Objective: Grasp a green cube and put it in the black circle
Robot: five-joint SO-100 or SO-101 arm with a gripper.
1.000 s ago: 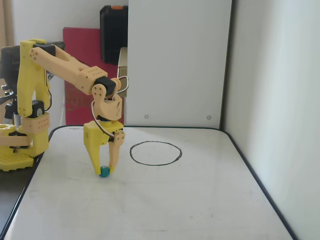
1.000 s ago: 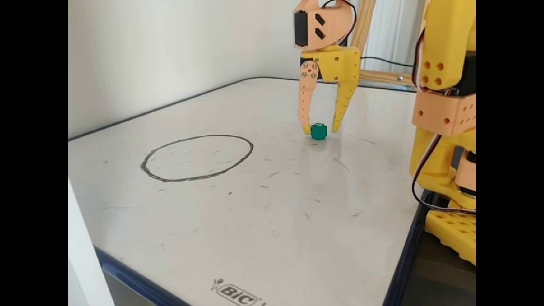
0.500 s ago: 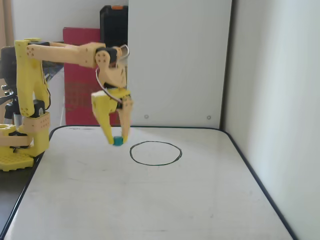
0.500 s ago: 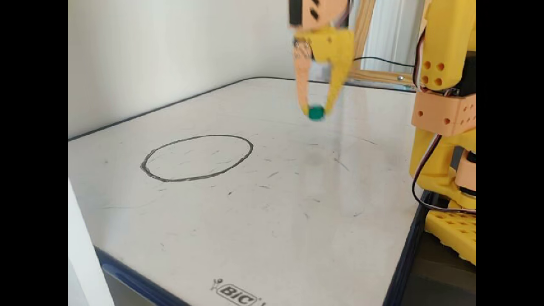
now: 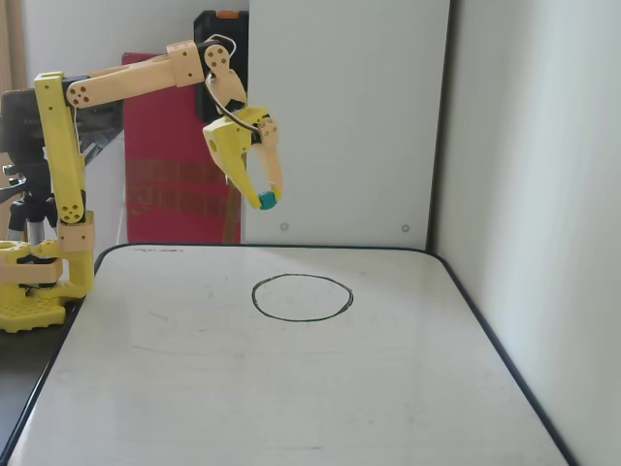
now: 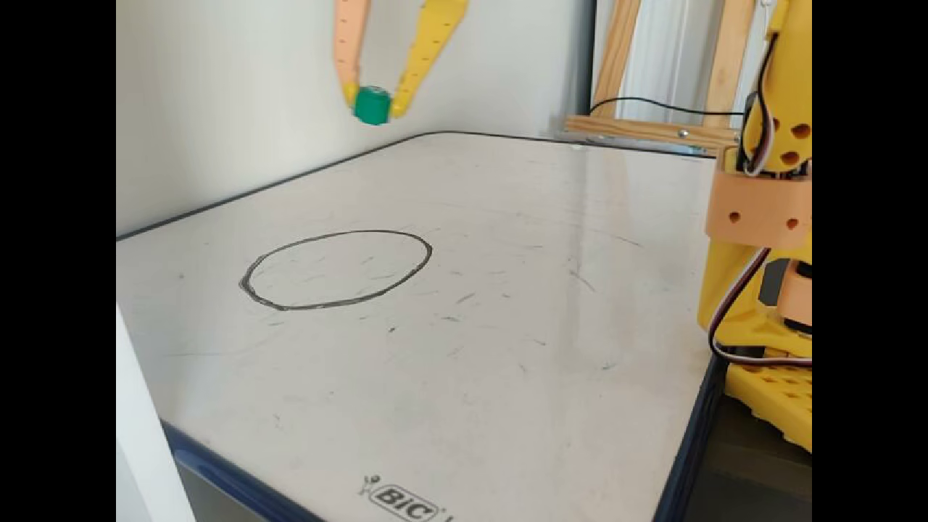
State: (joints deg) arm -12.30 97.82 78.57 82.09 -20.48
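1 green cube [image 6: 373,105], pinched between the gripper [image 5: 266,199] jaws, held in air above the whiteboard [image 6: 507,290]; black circle [image 6: 337,270] bare. BIC logo [image 6: 402,500] visible in 1 fixed view only.

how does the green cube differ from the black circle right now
The green cube is a solid block held in the air, pinched in the end effector; the black circle is only a drawn outline lying flat on the whiteboard. The cube looks much smaller than the circle. The cube is green, the circle black and empty. Both show in both fixed views.
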